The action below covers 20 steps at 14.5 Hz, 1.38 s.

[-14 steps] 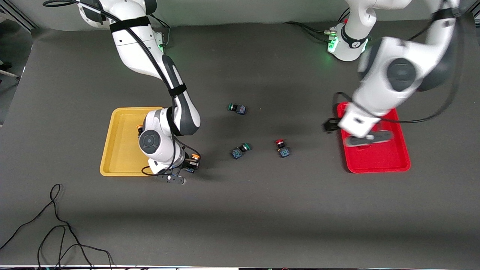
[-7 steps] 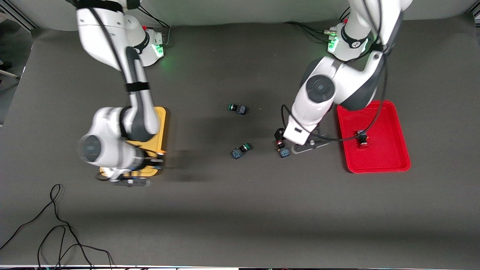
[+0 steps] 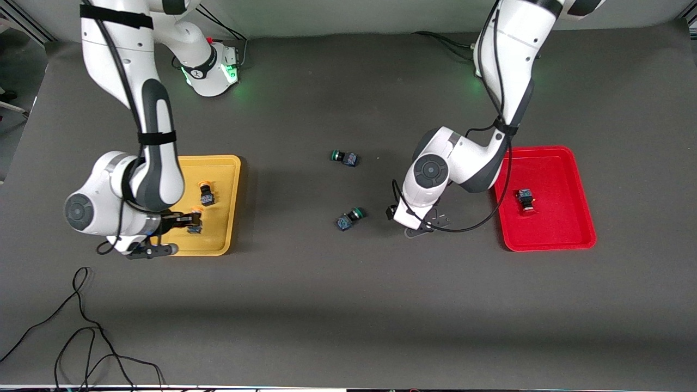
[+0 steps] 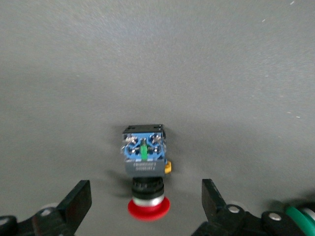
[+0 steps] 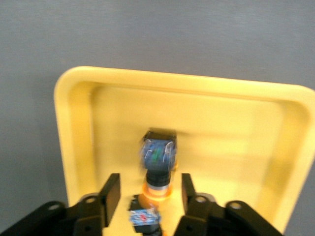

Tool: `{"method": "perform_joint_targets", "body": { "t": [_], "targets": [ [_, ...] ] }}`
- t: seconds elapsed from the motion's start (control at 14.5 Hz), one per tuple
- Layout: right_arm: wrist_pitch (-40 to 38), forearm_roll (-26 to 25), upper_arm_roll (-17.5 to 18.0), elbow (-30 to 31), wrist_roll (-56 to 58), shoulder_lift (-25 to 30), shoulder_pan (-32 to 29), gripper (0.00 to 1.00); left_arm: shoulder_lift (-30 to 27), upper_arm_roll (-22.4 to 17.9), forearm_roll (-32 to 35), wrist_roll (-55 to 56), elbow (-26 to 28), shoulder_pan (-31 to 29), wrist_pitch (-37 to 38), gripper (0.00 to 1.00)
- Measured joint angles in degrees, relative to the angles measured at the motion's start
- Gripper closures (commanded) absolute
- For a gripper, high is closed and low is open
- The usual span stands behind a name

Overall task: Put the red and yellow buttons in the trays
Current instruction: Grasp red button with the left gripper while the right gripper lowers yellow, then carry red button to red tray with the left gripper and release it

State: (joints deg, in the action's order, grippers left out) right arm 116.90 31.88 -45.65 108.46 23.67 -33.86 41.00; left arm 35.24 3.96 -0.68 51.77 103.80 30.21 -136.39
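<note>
My right gripper point(image 3: 188, 220) is over the yellow tray point(image 3: 223, 179), open. A yellow button point(image 5: 143, 217) sits loose between its fingers with a gap on each side. A second yellow button point(image 3: 206, 192) lies in the tray beside it and shows in the right wrist view point(image 5: 157, 157). My left gripper point(image 3: 405, 213) is low over the table beside the red tray point(image 3: 561, 179), open, its fingers either side of a red button point(image 4: 143, 155) that lies on the table and is hidden in the front view. Another red button point(image 3: 525, 200) lies in the red tray.
Two green-capped buttons lie on the table between the trays, one point(image 3: 344, 157) nearer the robots' bases and one point(image 3: 348, 219) close to my left gripper. A black cable point(image 3: 81, 326) lies near the front edge at the right arm's end.
My right gripper carried a yellow button from the table over the yellow tray and opened. My left gripper left a red button in the red tray and moved down over the red button on the table.
</note>
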Motion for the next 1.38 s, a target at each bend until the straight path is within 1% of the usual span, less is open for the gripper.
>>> {"method": "perform_joint_targets", "body": {
  "t": [0.07, 0.28, 0.35, 0.41, 0.55, 0.69, 0.83, 0.97, 1.11, 1.24, 1.38],
  "targets": [
    [0.0, 0.1, -0.1, -0.1, 0.5, 0.1, -0.5, 0.00, 0.5, 0.0, 0.0, 0.0, 0.0, 0.1, -0.3, 0.20],
    [-1.1, 0.1, -0.5, -2.0, 0.7, 1.5, -0.3, 0.00, 1.2, 0.0, 0.0, 0.1, 0.0, 0.8, -0.4, 0.57],
    [-2.2, 0.1, -1.2, -3.0, 0.7, 2.3, 0.1, 0.00, 1.3, 0.0, 0.0, 0.1, 0.0, 1.0, -0.4, 0.66],
    [-3.8, 0.1, -2.3, -4.0, 0.7, 3.4, 0.4, 0.00, 1.3, 0.0, 0.0, 0.1, 0.0, 1.1, -0.3, 0.72],
    [-6.9, -0.9, -4.8, -5.8, 0.7, 6.1, 0.5, 0.00, 1.3, -0.1, 0.0, 0.1, -0.1, 1.1, -0.2, 0.74],
    [-8.2, -5.5, -6.3, -6.8, 0.7, 10.4, 0.4, 0.00, 0.7, -0.3, 0.0, 0.1, -0.5, 1.1, 0.2, 0.78],
    [-10.5, -10.0, -6.5, -7.8, 0.7, 15.1, 0.4, 0.00, -1.4, -0.7, 0.0, -0.1, -2.3, 0.8, 5.0, 0.78],
    [-14.4, -11.4, -6.5, -9.5, 0.4, 18.4, 0.4, 0.00, -6.4, -1.0, 0.0, -2.5, -4.5, -0.1, 13.0, 0.79],
    [-17.8, -12.9, -6.5, -11.7, -0.1, 19.9, 0.4, 0.00, -13.6, -1.1, -0.1, -8.8, -5.9, -2.2, 22.8, 0.79],
    [-20.5, -15.4, -6.4, -14.2, -2.7, 20.8, 0.8, 0.00, -20.4, -1.4, -0.2, -17.1, -5.9, -6.2, 31.7, 0.79],
    [-22.6, -17.4, -6.0, -15.7, -6.8, 22.3, 1.8, 0.00, -25.4, -1.9, -0.2, -26.5, -4.7, -12.2, 37.7, 0.79]
  ]
}}
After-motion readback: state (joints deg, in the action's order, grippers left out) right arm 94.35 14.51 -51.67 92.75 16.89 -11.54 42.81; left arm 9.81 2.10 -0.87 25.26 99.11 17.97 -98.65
